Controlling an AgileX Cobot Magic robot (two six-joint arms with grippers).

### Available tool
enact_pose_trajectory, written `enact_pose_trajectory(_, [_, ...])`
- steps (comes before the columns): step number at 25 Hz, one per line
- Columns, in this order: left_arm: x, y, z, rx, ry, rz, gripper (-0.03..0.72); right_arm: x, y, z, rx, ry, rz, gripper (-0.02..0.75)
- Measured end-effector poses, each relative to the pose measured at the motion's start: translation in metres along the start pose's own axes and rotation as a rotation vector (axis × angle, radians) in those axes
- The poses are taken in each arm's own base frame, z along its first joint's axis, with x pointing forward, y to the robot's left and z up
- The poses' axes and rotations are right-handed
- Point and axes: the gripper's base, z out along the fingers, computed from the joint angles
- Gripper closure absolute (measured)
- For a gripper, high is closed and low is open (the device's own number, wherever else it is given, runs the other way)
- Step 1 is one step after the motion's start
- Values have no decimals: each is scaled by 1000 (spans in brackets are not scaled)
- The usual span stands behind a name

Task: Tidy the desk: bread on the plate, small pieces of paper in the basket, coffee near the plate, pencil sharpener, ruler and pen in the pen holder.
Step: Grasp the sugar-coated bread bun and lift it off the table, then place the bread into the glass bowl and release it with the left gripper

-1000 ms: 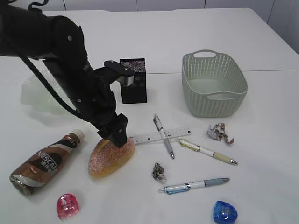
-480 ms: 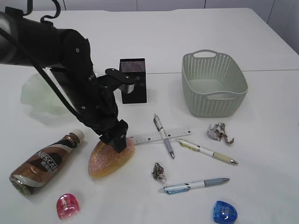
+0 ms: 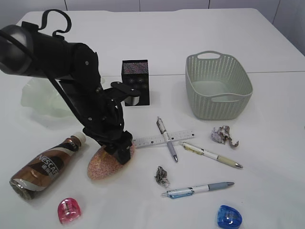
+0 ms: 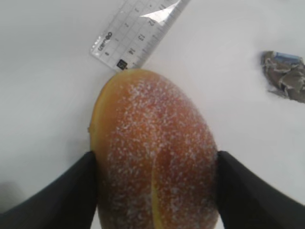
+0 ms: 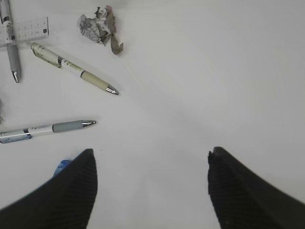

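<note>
Left claw [image 4: 155,186] clamped on the sugared bread [image 4: 155,152], fingers touching both flanks, bread on the tabletop [image 3: 267,119] beside the ruler [image 4: 136,33]; right claw [image 5: 152,186] spread apart above bare tabletop.

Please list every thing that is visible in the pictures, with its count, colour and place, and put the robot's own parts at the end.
bread: 1, golden brown, sugared; front left, between the left fingers
coffee bottle: 1, brown; lying at far left
plate: 1, pale green; back left, partly behind the arm
pen holder: 1, black; back centre
basket: 1, grey-green; back right
ruler: 1, clear; centre, under one pen
pens: 3, grey, cream and blue-grey; centre right
paper balls: 2, greyish; one right, one at centre front
pencil sharpeners: 2, pink front left, blue front right
table: 1, white
left gripper: black, fingers against both sides of the bread
right gripper: black, open over bare table
</note>
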Motion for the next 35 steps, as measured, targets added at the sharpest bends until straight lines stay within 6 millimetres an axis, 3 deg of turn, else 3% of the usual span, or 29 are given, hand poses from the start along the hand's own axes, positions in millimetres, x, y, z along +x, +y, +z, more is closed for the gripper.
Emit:
enact_pose_trajectory(6, [0,-1,-1,7,15,1,276,0,0,0,0,0,0,206])
enact_pose_trajectory(10, [2,-2,-5,13,28,3,292,0,0,0,0,0,0,206])
enact_pose_trajectory(13, [-8,-4,-32,0,-37,16,294,0,0,0,0,0,0,206])
enact_pose_trajectory(18, [-37,-1,-106,-62,-261,29,300,0,0,0,0,0,0,206])
enact_pose_trajectory(20, [-42,13,-130,-100,-331,-18,301,0,0,0,0,0,0,206])
enact_pose_trajectory(23, [-41,48,-148,-162,-406,-120,302,0,0,0,0,0,-5,206])
enact_pose_trajectory(27, [-28,97,-160,-234,-475,-249,302,0,0,0,0,0,-5,206])
enact_pose_trajectory(31, [-21,131,-173,-311,-590,-316,302,0,0,0,0,0,-5,206])
enact_pose_trajectory(35, [-18,163,-161,-366,-652,-366,302,0,0,0,0,0,-5,206])
